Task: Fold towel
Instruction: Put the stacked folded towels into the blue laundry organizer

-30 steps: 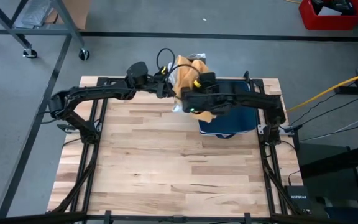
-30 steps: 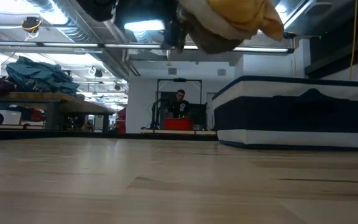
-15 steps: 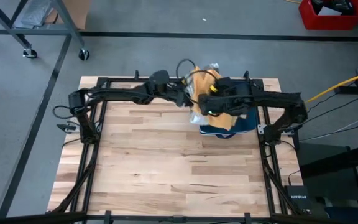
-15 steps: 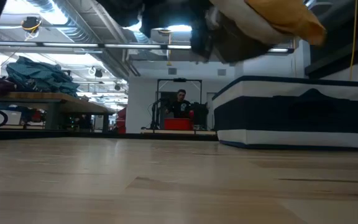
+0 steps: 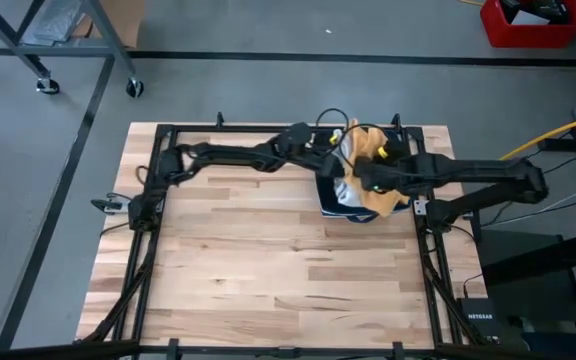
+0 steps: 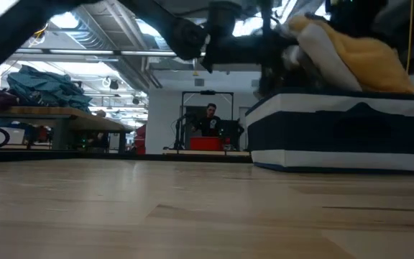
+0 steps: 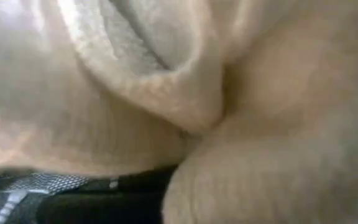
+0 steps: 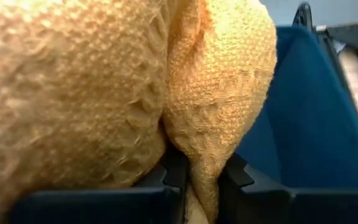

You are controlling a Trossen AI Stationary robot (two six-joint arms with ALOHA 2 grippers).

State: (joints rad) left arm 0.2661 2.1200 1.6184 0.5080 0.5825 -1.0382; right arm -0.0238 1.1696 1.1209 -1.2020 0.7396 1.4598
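Shifted toward three o'clock since a second ago: both arms and the towel (image 5: 373,150), earlier over the table's far middle, now over the bin (image 5: 334,205) at the far right corner. Carried lower too, in the low view, with the yellow bundle (image 6: 358,54) now just above the bin's rim (image 6: 336,93) instead of high over the board.

Left gripper (image 5: 336,140) reached across from nine o'clock along the far edge, fingers closed on the towel's pale side; wrist view filled with bunched cream cloth (image 7: 166,81), fingers themselves hidden by it.

Right gripper (image 5: 366,178) stretched in from three o'clock, fingers pinched on a yellow fold (image 8: 210,112), seen between the two dark fingertips (image 8: 174,171) in its wrist view, with the bin's blue inner wall (image 8: 303,124) behind.

Towel bunched, not folded, hung between the two grippers, yellow side toward three o'clock, pale side toward nine. Cannot tell whether touching the bin's rim.

Table (image 5: 268,270) of light wood planks. Far off in the room behind, a person (image 6: 208,119) at a red box (image 6: 208,143).
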